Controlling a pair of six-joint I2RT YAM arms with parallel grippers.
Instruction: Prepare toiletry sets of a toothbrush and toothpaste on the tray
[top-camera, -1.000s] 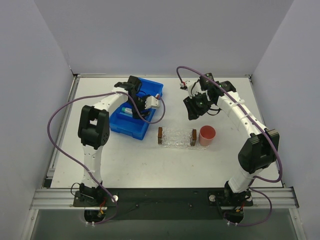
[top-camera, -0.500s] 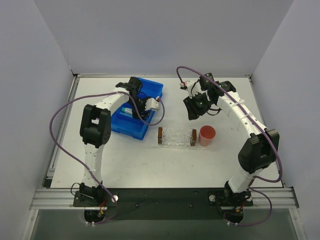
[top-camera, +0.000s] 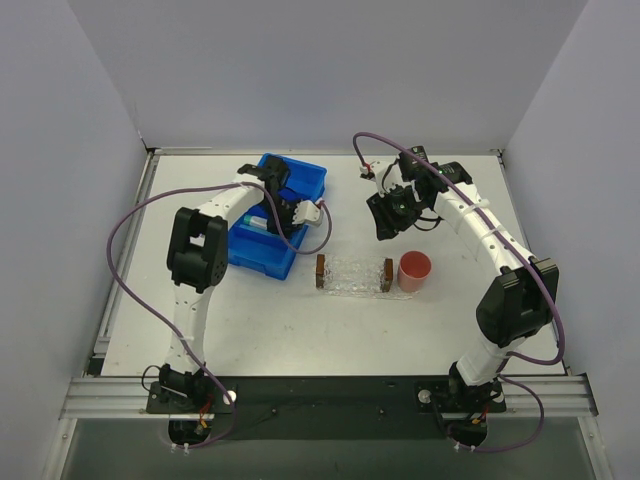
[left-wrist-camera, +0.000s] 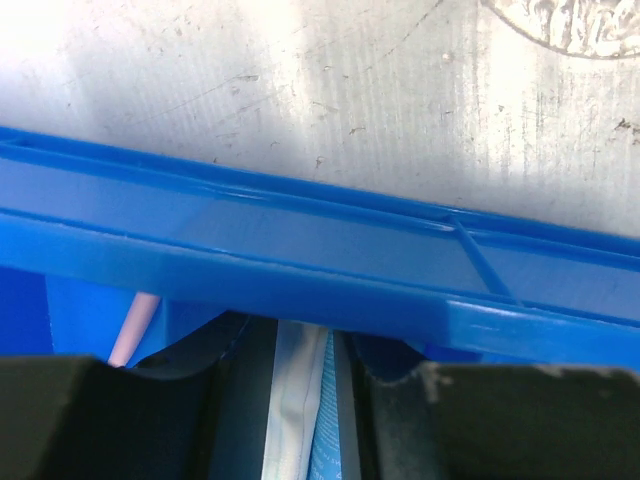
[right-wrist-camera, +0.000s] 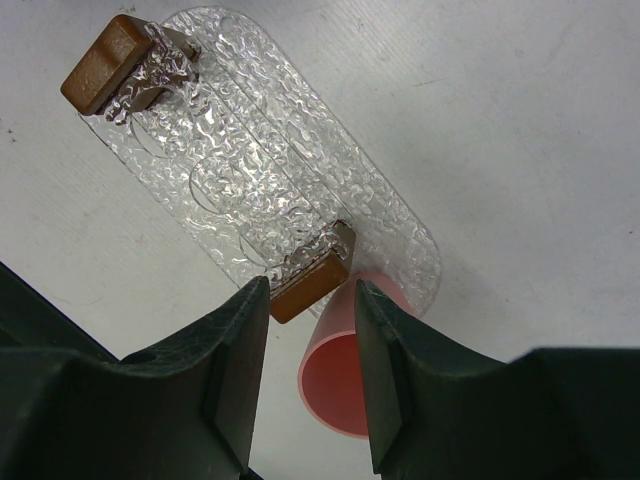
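The pale, flat toothpaste tube (left-wrist-camera: 297, 420) is pinched between the narrowed jaws of the left gripper (left-wrist-camera: 293, 350) inside the blue plastic bin (left-wrist-camera: 300, 262), beside the thin pink toothbrush (left-wrist-camera: 133, 328). The clear glittery tray (right-wrist-camera: 260, 170) is overhung by the half-open, empty right gripper (right-wrist-camera: 312, 300).

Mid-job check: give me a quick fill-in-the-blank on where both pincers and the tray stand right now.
1. The left pincer reaches into the ____ bin.
2. It grips a pale squeeze tube of ____.
3. The right pincer hangs open above the tray, holding ____.
4. In the top view, the pink cup stands beside the tray's ____ end.

Missing words: blue; toothpaste; nothing; right.
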